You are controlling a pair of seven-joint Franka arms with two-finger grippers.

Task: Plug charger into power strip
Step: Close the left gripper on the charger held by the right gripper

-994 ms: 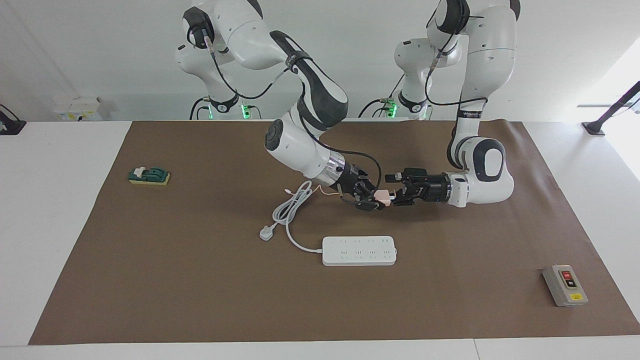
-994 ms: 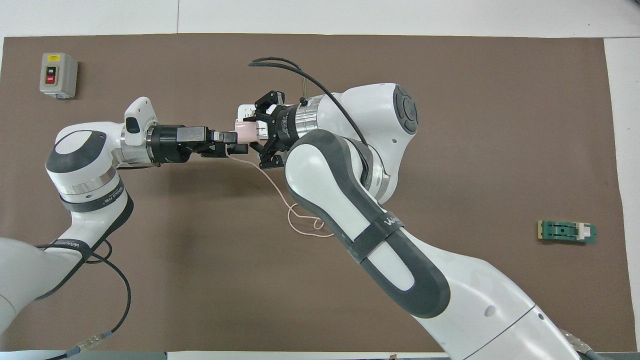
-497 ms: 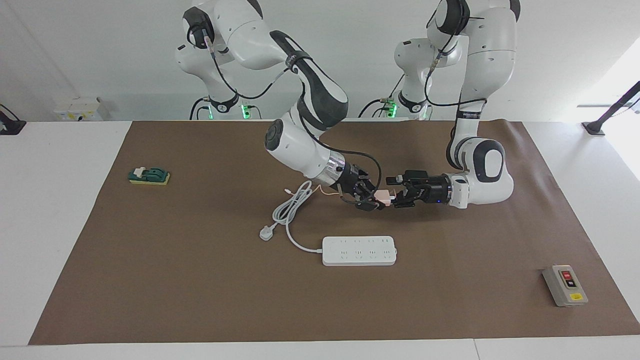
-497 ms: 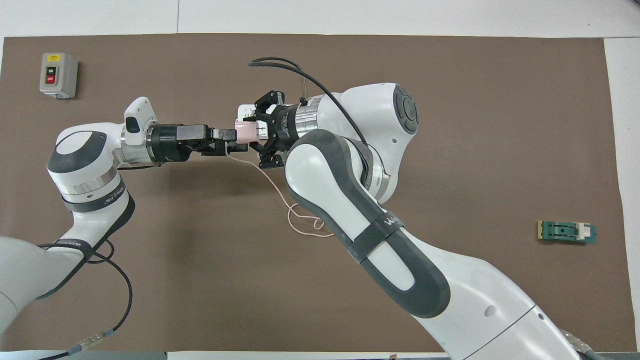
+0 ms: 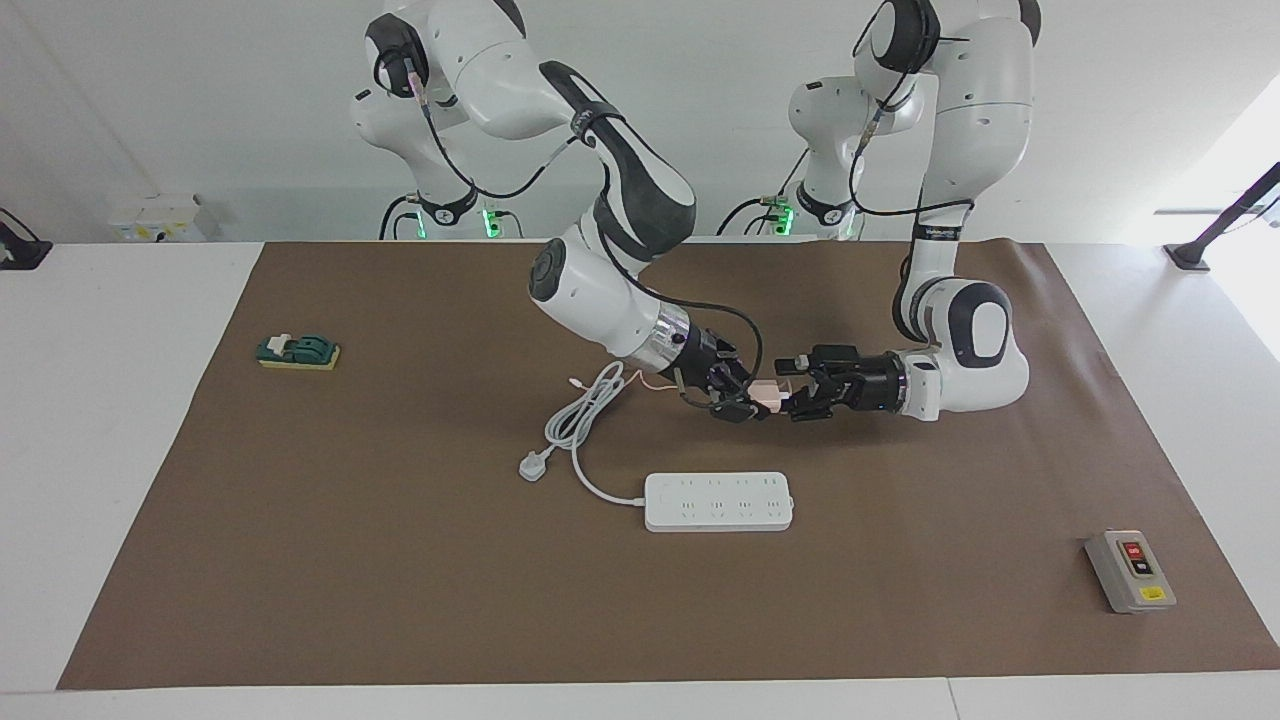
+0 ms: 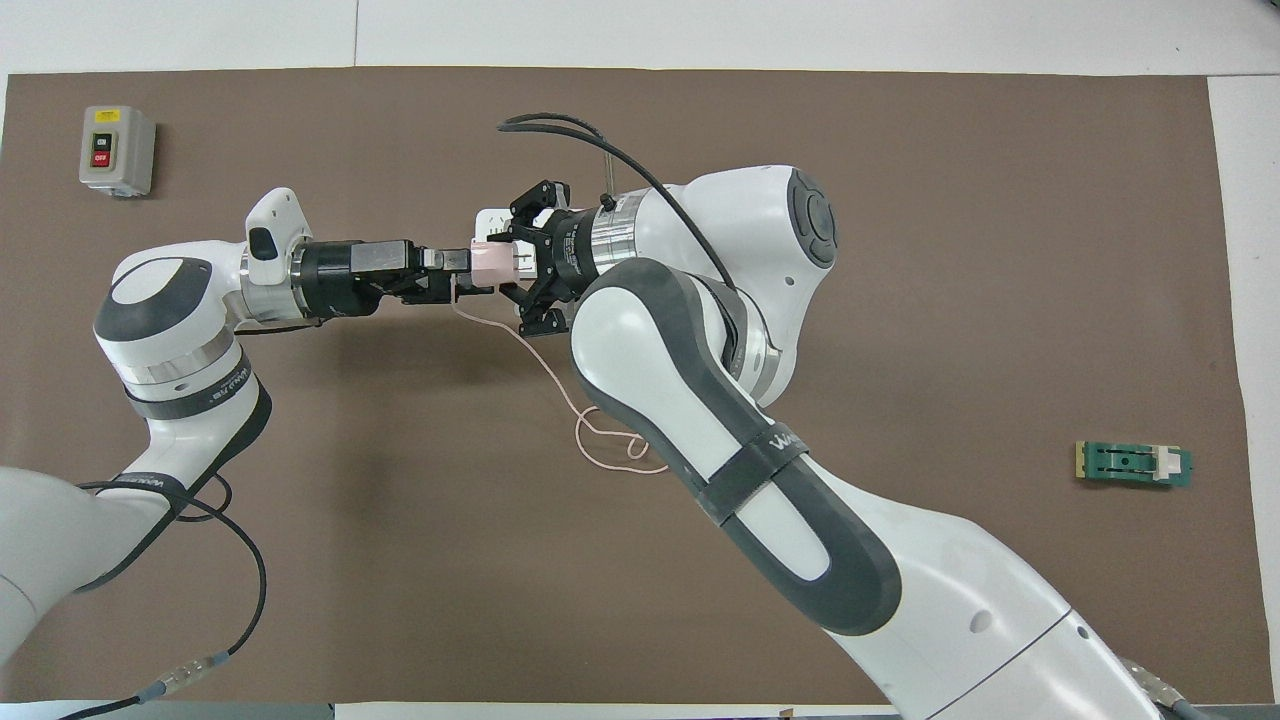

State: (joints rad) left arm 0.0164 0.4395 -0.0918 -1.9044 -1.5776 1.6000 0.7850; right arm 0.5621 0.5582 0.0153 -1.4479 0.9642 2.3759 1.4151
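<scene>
Above the mat, the pale-pink charger (image 5: 766, 392) (image 6: 489, 262) hangs with my right gripper (image 5: 748, 399) (image 6: 512, 264) shut on it. Its thin pink cable (image 6: 560, 392) trails down to the mat. My left gripper (image 5: 796, 394) (image 6: 456, 274) is open and level with the charger, its fingertips at the charger's free end; I cannot tell whether they touch it. The white power strip (image 5: 718, 501) lies flat on the mat, farther from the robots than both grippers. In the overhead view only its corner (image 6: 489, 216) shows from under the grippers.
The strip's thick white cord (image 5: 580, 412) coils toward the right arm's end and ends in a white plug (image 5: 532, 466). A grey switch box (image 5: 1130, 571) (image 6: 117, 150) stands near the left arm's end. A green block (image 5: 298, 351) (image 6: 1134, 464) lies near the right arm's end.
My left gripper has shifted slightly, closing in on the charger's free end. The right gripper and the charger have stayed in place.
</scene>
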